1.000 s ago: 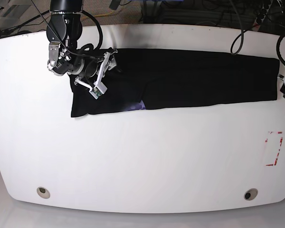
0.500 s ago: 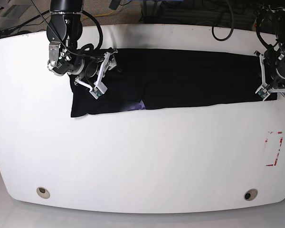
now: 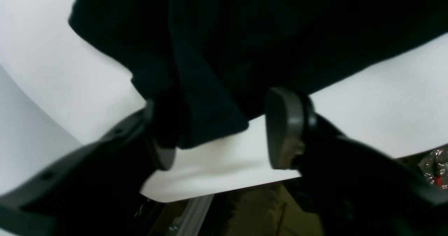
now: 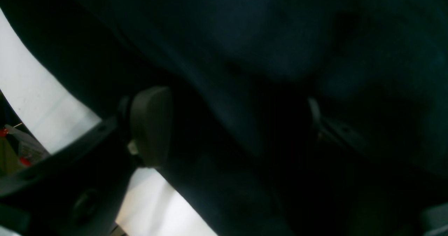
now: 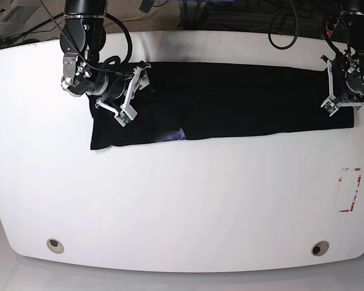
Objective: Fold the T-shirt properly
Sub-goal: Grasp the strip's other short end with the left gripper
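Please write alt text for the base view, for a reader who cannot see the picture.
A black T-shirt, folded into a long band, lies across the far half of a white table. The right tool is over the band's end on the view's left, the left tool over the opposite end. A small purple patch shows at the near edge.

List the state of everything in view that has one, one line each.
T-shirt: folded into a long band, lying flat on the table.
Right gripper: open, fingers straddling the shirt's cloth.
Left gripper: half open, fingers astride the shirt's corner at the table edge.
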Robot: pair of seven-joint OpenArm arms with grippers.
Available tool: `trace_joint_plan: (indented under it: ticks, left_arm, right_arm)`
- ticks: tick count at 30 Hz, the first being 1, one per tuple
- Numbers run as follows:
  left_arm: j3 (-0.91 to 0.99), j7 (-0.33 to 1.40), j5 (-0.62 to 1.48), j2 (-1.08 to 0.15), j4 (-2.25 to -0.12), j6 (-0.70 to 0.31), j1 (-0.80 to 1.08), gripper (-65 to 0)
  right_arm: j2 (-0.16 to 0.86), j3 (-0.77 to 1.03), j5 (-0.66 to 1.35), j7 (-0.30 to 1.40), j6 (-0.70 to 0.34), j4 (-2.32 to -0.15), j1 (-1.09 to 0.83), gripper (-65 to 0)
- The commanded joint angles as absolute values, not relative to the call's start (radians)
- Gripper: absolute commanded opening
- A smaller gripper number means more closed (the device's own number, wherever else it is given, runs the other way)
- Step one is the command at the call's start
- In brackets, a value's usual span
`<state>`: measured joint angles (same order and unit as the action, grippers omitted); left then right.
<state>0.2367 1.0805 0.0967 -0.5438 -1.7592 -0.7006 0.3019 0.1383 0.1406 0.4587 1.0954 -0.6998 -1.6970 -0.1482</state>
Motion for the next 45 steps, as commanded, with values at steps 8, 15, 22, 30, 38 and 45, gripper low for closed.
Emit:
trace_joint_plan:
  ticks: [8, 15, 22, 30, 38, 45]
  left_arm:
    - [0.254, 1.078, 0.084, -0.567, -1.704, -0.698, 0.213, -55.6]
    - [0.312, 1.079, 0.087, -0.585, -1.705, -0.698, 0.194, -58.5]
    - [0.314, 1.079, 0.087, -0.621, -1.701, -0.698, 0.124, -58.6]
    - [0.311, 1.078, 0.084, -0.650, -1.652, -0.698, 0.056, -58.5]
    - [0.308, 1.076, 0.087, -0.682, -1.481, -0.698, -0.038, -50.0]
    - [0.312, 0.998, 0.093, -0.691, -1.445, -0.698, -0.042, -26.1]
  right_arm:
    - [0.143, 0.145, 0.466, 1.096, -0.698, -1.710, -0.142, -29.6]
    - [0.147, 0.145, 0.461, 1.095, -0.698, -1.705, -0.140, -42.5]
    - [0.147, 0.145, 0.458, 1.095, -0.698, -1.702, -0.140, -42.6]
    - [0.148, 0.143, 0.458, 1.095, -0.698, -1.702, -0.142, -42.6]
    - [0.148, 0.143, 0.458, 1.095, -0.698, -1.702, -0.145, -42.6]
    - [0.147, 0.143, 0.460, 1.095, -0.698, -1.704, -0.145, -42.6]
